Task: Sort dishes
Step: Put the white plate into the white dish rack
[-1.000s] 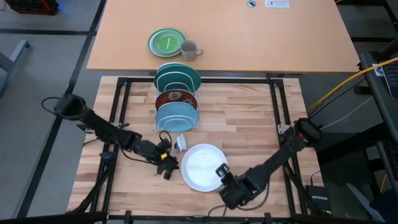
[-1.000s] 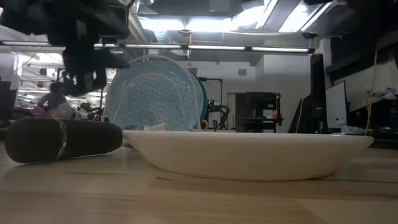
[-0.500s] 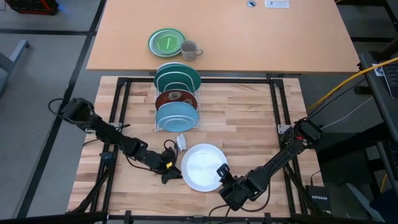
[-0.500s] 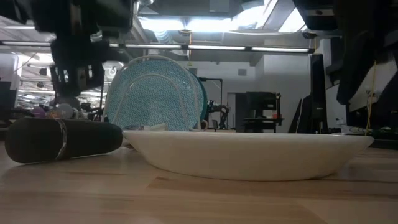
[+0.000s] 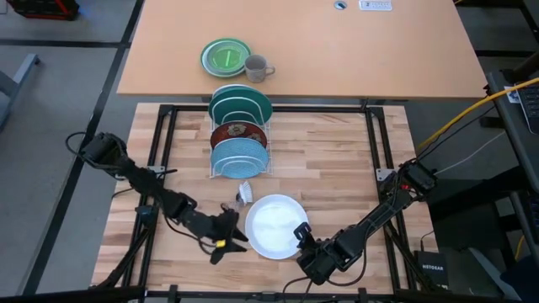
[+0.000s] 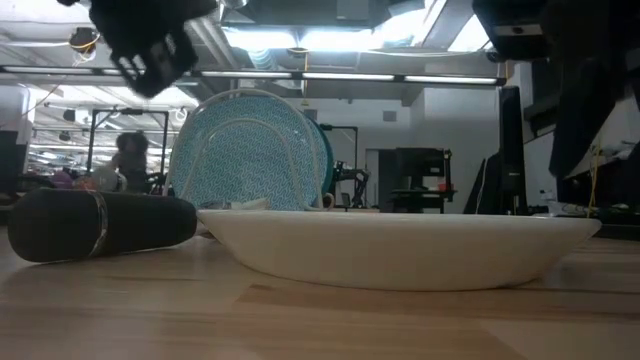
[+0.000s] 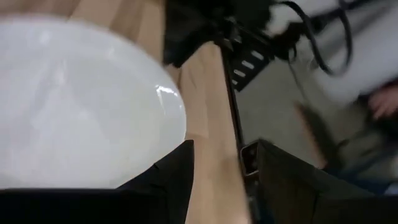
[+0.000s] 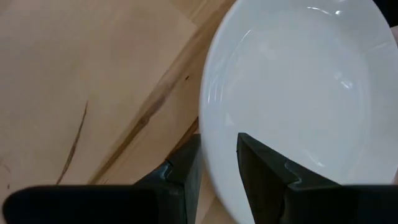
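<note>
Left end effector [image 5: 227, 242] is seen open, empty, just left of white plate [image 5: 275, 225], which lies flat on the desk [image 5: 337, 168]. Right end effector [image 8: 217, 163] is narrowly parted over the plate's rim, grip unclear.

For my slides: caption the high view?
White plate flat on table; left gripper and right gripper flank it; three plates racked.
</note>
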Controlling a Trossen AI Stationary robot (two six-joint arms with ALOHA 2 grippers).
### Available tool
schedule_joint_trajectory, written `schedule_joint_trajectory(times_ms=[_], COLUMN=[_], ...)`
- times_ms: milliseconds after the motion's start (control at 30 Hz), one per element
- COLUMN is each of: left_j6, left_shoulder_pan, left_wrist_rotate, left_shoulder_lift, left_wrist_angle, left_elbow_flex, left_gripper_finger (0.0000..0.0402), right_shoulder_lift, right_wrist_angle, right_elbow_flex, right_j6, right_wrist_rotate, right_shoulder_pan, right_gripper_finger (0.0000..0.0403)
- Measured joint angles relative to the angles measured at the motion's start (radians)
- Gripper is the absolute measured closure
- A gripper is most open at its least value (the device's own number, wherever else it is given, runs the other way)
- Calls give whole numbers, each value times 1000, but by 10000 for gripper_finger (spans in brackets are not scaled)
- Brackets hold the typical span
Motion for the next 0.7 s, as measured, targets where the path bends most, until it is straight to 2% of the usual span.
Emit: schedule_joint_trajectory(times_ms=[167,367,533,700], left_j6=[341,670,842,933], left_shoulder_pan=[-30,-26,8,36], left_wrist_rotate=[-6,-41,-66,-66], left_shoulder_lift=[0,15,57,123], left_wrist_angle=[0,0,-37,-215], left_elbow_flex=[8,8,24,99], left_gripper_finger=[238,238,238,238], right_shoulder_lift=[-1,-28,-103,-192], right_wrist_angle=[51,10,-198,-520], right_elbow_flex=[0,51,149,202], right_j6=[131,304,402,625], right_wrist_rotate=[-1,-1,36,196], right_shoulder_pan=[0,0,0,1], right_gripper_finger=[295,295,295,295])
